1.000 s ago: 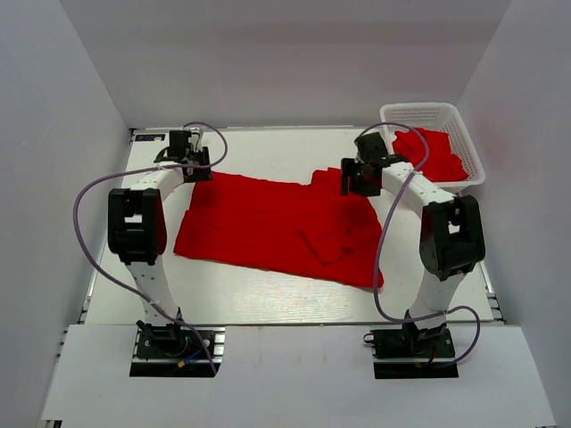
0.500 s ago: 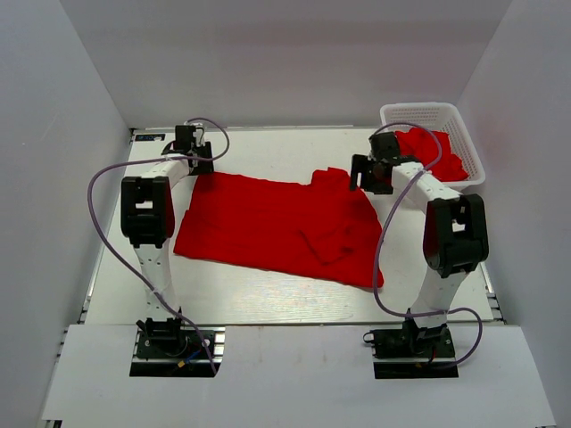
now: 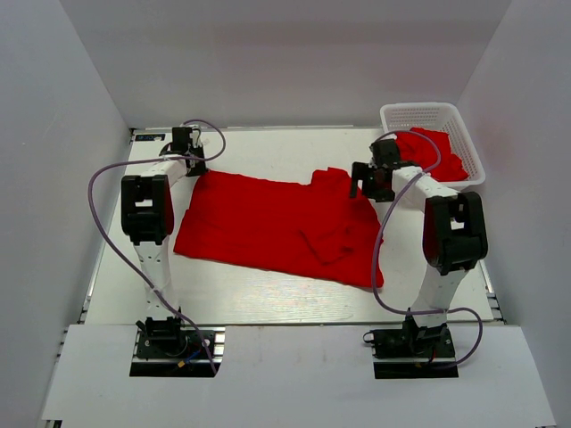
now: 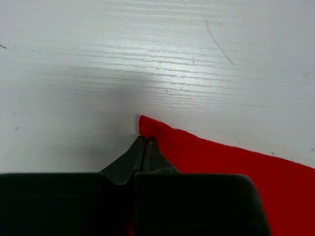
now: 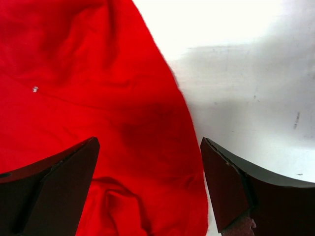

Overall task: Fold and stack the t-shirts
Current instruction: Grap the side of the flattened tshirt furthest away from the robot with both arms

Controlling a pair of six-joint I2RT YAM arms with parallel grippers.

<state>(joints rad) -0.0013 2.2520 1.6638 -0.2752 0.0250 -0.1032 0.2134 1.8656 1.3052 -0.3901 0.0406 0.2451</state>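
A red t-shirt (image 3: pixel 277 223) lies spread flat across the middle of the white table. My left gripper (image 3: pixel 191 166) is at its far left corner. In the left wrist view that gripper (image 4: pixel 146 138) is shut, its tips pinching the shirt's corner (image 4: pixel 147 125), and the cloth (image 4: pixel 221 162) runs off to the right. My right gripper (image 3: pixel 365 182) hangs over the shirt's far right edge. Seen from the right wrist, it (image 5: pixel 148 141) stands wide open with wrinkled red cloth (image 5: pixel 74 73) under the gap and nothing gripped.
A white lattice basket (image 3: pixel 428 111) stands at the far right corner with more red t-shirts (image 3: pixel 434 153) bunched inside. Bare white table (image 5: pixel 246 73) shows right of the shirt's edge. White walls close in the left, right and back sides.
The left gripper has closed onto the shirt's far left corner. The right gripper has opened wider and shifted slightly right along the shirt's far edge.
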